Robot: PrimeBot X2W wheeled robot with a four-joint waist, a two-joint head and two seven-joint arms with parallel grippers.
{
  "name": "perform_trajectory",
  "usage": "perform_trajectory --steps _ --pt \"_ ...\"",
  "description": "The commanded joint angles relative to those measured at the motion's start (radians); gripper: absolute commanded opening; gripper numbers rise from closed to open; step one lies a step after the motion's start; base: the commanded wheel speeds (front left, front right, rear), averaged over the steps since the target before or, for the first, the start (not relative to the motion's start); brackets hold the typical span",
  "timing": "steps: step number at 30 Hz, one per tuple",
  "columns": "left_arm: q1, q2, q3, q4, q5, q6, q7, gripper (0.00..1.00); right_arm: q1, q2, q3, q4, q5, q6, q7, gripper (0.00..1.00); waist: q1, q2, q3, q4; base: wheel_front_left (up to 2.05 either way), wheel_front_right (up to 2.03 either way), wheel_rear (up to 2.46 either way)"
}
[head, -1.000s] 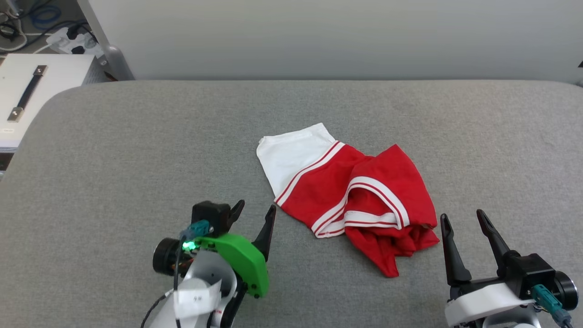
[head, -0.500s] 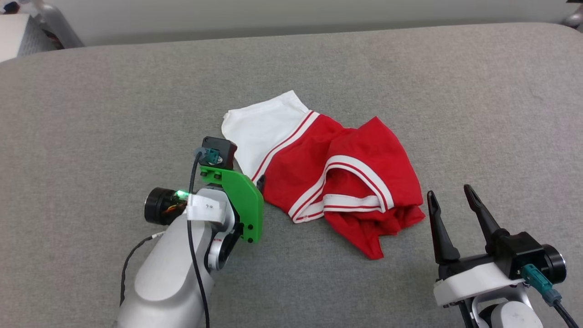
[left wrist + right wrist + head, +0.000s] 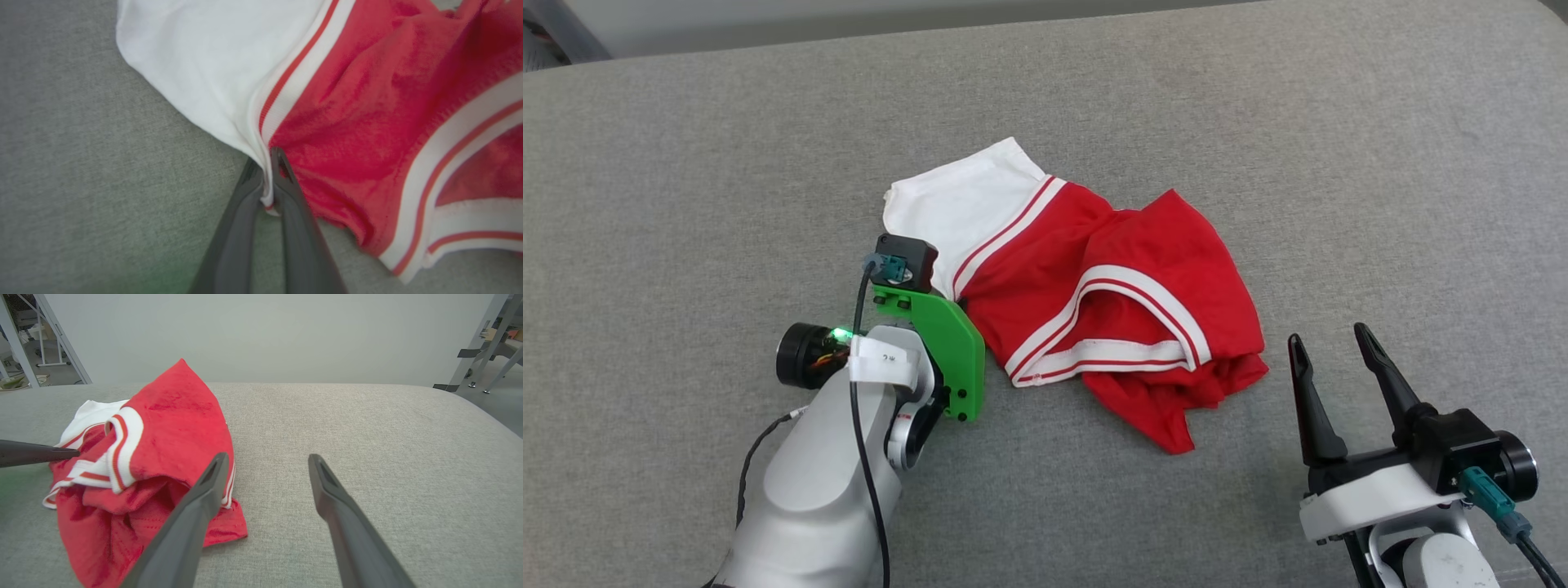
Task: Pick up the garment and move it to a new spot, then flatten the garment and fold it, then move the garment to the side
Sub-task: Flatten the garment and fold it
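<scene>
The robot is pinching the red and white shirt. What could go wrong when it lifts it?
1. The left gripper pinches only a thin edge of the garment, where white sleeve meets red, so the cloth might slip out when lifted.
2. The garment lies bunched and folded over itself, so it may hang twisted and be hard to flatten.
3. The right gripper stands open beside it, holding nothing, so one pinch carries everything.

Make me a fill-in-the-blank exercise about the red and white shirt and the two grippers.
The left gripper is shut on the crumpled red jersey T-shirt where red cloth meets its ____ sleeve.
The right gripper stands ____, holding nothing.
The T-shirt lies on a ____ fabric-covered surface.
Missing words: white; open; grey.
</scene>
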Motion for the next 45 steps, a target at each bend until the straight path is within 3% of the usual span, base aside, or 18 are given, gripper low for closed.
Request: perform_trajectory --steps 1,7,11,19,29,30,31,35,45 --pt "0.006 -0.001 -0.001 0.026 -0.013 -0.004 -0.013 0.00 -0.014 0.001 0.000 0.000 -0.002 -0.001 -0.006 1.00 0.0000 -0.0001 -0.006 0.011 0.00 0.00 0.00" --pt "0.004 0.012 0.057 0.020 -0.044 0.003 -0.148 0.00 0.000 0.001 -0.004 0.010 -0.012 -0.001 -0.006 1.00 0.0000 -0.0001 -0.060 0.056 0.00 0.00 0.00" --pt "0.045 0.038 0.105 -0.017 -0.086 0.003 -0.183 0.00 0.017 0.001 -0.007 0.016 -0.012 -0.001 -0.006 1.00 0.0000 -0.0001 -0.102 0.091 0.00 0.00 0.00" --pt "0.224 0.109 0.170 -0.150 -0.144 0.026 -0.167 0.00 0.043 0.001 -0.018 0.024 -0.013 -0.001 -0.006 1.00 0.0000 -0.0001 -0.149 0.155 0.00 0.00 0.00" --pt "0.406 0.108 0.167 -0.191 -0.175 0.053 -0.144 0.00 0.045 0.001 -0.026 0.033 -0.012 -0.001 -0.006 1.00 0.0000 -0.0001 -0.171 0.190 0.00 0.00 0.00" --pt "0.407 0.107 0.162 -0.188 -0.171 0.050 -0.150 0.76 0.045 0.001 -0.026 0.034 -0.012 -0.001 -0.006 1.00 0.0000 -0.0001 -0.173 0.191 0.00 0.00 0.00" --pt "0.404 0.106 0.158 -0.183 -0.165 0.048 -0.164 1.00 0.045 0.001 -0.027 0.036 -0.012 -0.001 -0.006 1.00 0.0000 -0.0001 -0.176 0.193 0.00 0.00 0.00" --pt "0.377 0.111 0.147 -0.174 -0.127 0.043 -0.250 1.00 0.051 0.001 -0.029 0.042 -0.012 -0.001 -0.006 1.00 0.0000 -0.0001 -0.191 0.195 0.00 0.00 0.00" --pt "0.344 0.123 0.074 -0.236 -0.009 -0.036 -0.545 1.00 0.080 0.001 -0.049 0.040 -0.009 -0.001 -0.006 1.00 0.0000 -0.0001 -0.245 0.208 0.00 0.00 0.00"
